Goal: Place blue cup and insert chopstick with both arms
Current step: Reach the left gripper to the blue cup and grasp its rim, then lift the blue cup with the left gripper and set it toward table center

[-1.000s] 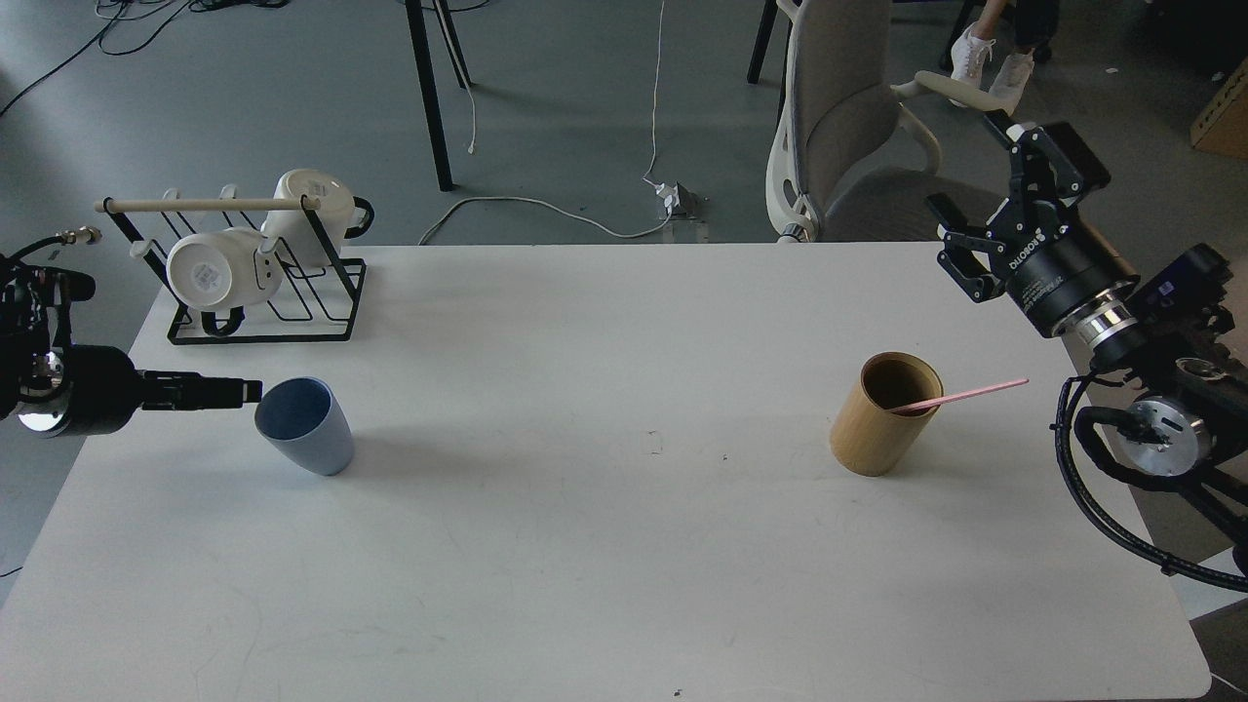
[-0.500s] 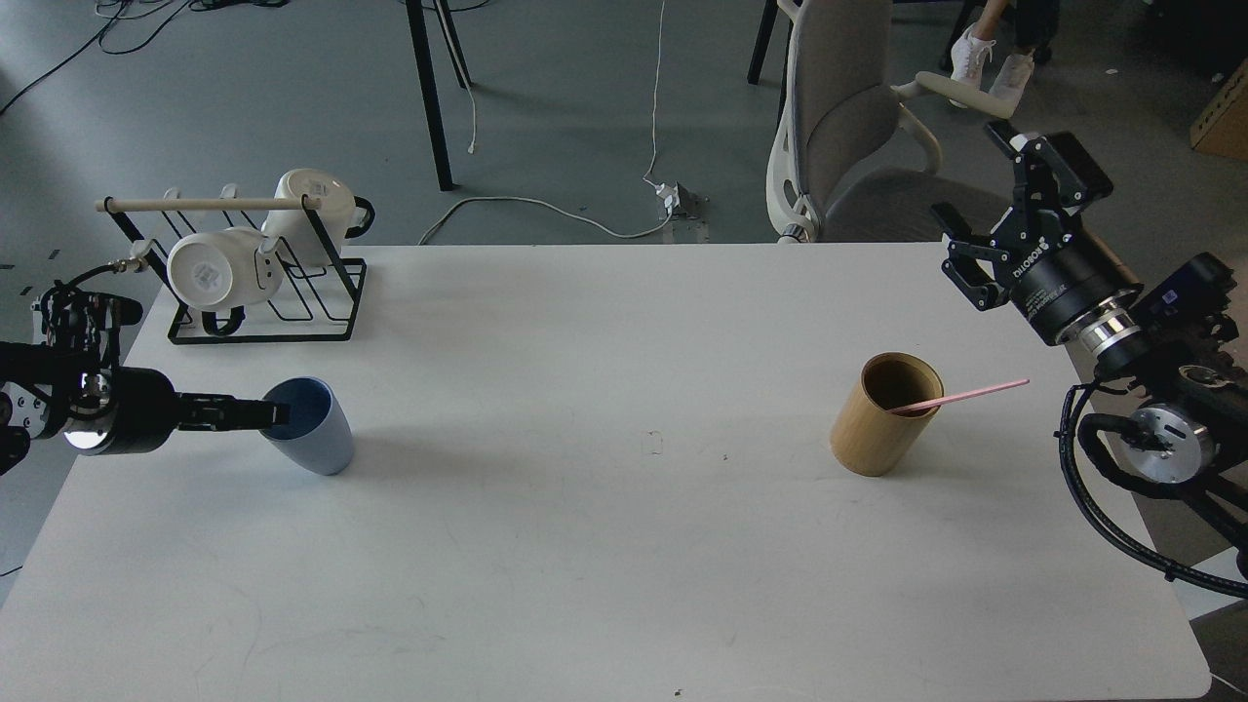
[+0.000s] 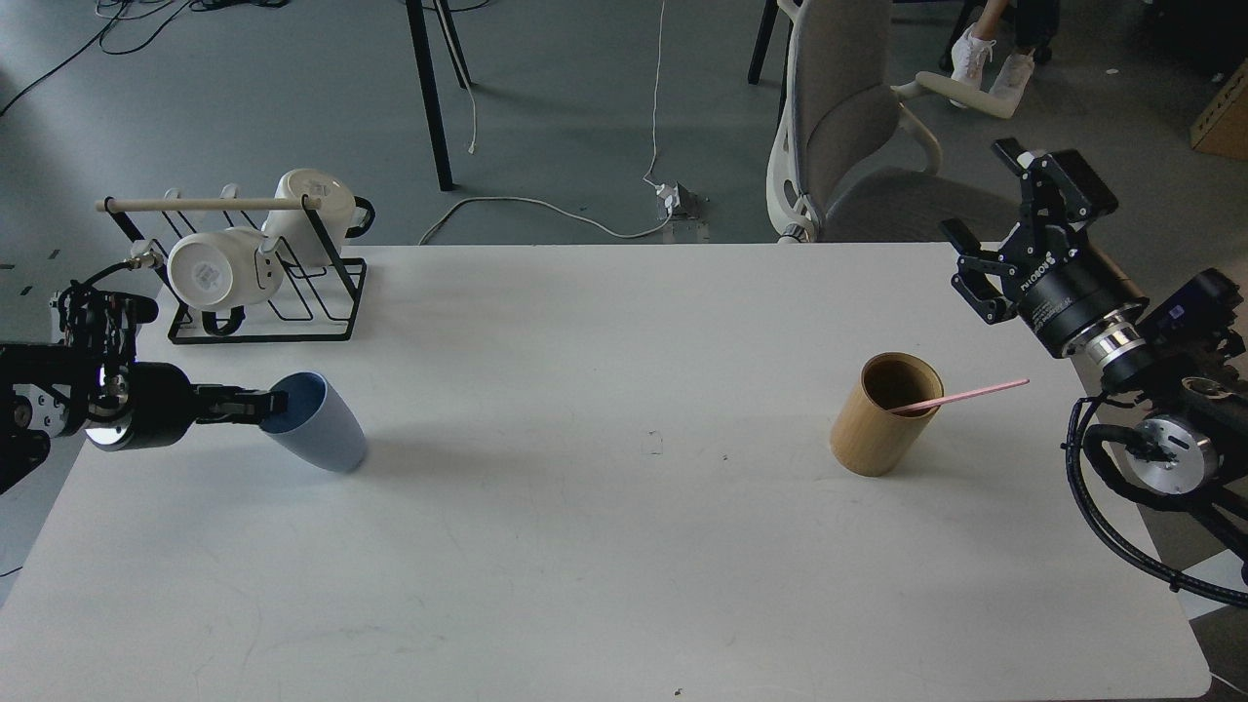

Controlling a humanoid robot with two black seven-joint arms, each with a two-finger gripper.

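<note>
Pale grey-blue and matte, the blue cup (image 3: 322, 427) is sitting on the left part of the white table (image 3: 604, 546), tilting with its rim toward the left gripper (image 3: 268, 405), whose fingertips are reaching into or against the mouth at the rim; the fingers are showing edge-on as one dark bar, so I cannot tell whether they are pinching the cup wall or merely touching it. Just beyond those jaws, farther from me, the black wire rack (image 3: 258, 292) is holding two white mugs (image 3: 210, 273) under its wooden rod. Well away, across the table, the right gripper (image 3: 1004, 229) is hovering with its fingers spread apart and holding nothing, and below and slightly inward of those open jaws the tan bamboo cylinder (image 3: 882, 414) is standing upright with the pink chopstick (image 3: 965, 395) leaning out of it, its free end pointing back toward the right arm. The step in hand appears to be the grasp of the cup (the chopstick part is not yet begun). Next, the left fingers would need a firm hold on the rim wall before lifting, since the cup is already tipping and could roll; the right jaws would then be descending to the chopstick's exposed end.
</note>
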